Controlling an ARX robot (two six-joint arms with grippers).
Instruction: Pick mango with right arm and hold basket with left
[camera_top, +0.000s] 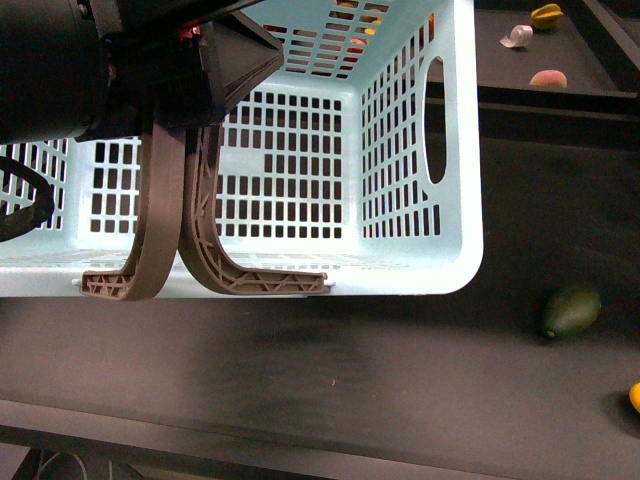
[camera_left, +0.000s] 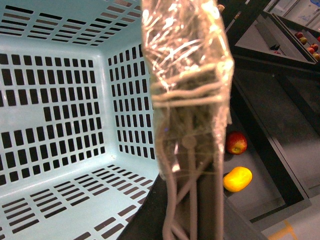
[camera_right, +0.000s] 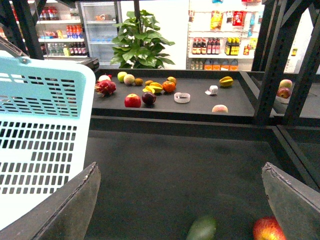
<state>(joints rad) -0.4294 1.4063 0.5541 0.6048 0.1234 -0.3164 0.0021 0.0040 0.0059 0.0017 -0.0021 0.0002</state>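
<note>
Left gripper (camera_top: 200, 100) clamped on the basket's (camera_top: 420, 150) handles (camera_top: 160, 230), right gripper (camera_right: 182, 200) spread wide and empty — the mango (camera_left: 237, 178) lies outside the basket beside a red apple (camera_left: 236, 142), and with only an apple and a green fruit (camera_right: 202, 227) close under the right wrist camera, the jaws may take the wrong one.

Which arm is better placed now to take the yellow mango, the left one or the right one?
Right. The left gripper holds the basket handles, while the right gripper is open and free, and the mango lies on the robot's right side.
</note>
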